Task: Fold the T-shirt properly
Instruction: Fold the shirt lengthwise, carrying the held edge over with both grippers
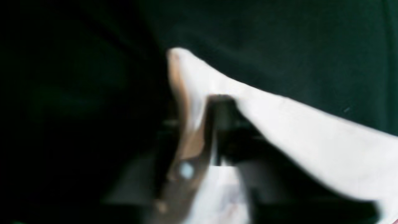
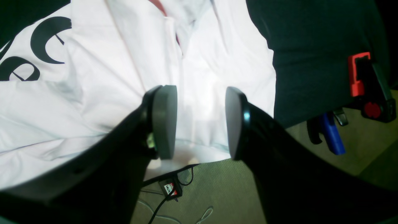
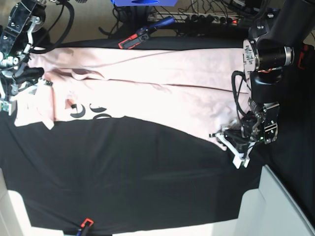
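I see a pale pink T-shirt point(image 3: 147, 83) with black lettering point(image 3: 88, 112) along the table cloth's point(image 3: 138, 172) back edge; that cloth is plain black, with red clamps point(image 3: 86, 224) at its edges.

Large black lettering runs across the pale pink T-shirt point(image 2: 102, 62), but only curved parts of letters show in the right wrist view, and no word can be made out. In the base view the same print point(image 3: 88, 112) is too small to read. A small tag point(image 2: 170, 188) on a cable is likewise illegible.
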Controlling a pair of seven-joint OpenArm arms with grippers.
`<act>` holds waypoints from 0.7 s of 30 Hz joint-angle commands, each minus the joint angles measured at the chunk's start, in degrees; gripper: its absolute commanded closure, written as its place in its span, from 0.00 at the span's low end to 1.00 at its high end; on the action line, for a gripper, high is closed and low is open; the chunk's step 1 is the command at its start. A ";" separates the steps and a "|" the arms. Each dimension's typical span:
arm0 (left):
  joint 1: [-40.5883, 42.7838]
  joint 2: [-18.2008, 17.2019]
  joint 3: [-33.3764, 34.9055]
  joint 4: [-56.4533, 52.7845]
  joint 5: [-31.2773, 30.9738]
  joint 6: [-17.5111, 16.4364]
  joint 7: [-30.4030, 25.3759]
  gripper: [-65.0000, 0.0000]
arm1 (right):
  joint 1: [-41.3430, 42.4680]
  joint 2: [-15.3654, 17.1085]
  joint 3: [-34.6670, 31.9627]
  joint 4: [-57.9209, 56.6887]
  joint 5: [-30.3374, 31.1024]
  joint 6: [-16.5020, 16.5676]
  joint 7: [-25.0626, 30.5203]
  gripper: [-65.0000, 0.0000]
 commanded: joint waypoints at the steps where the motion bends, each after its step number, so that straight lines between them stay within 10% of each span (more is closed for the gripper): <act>1: -0.58 -0.10 0.24 0.15 0.31 -0.31 2.18 0.90 | 0.64 0.27 0.06 1.07 -0.06 0.03 1.07 0.62; 21: 9.88 -1.86 -7.23 26.44 0.48 -0.39 13.96 0.96 | 1.43 0.27 -0.29 0.72 0.03 0.03 1.07 0.62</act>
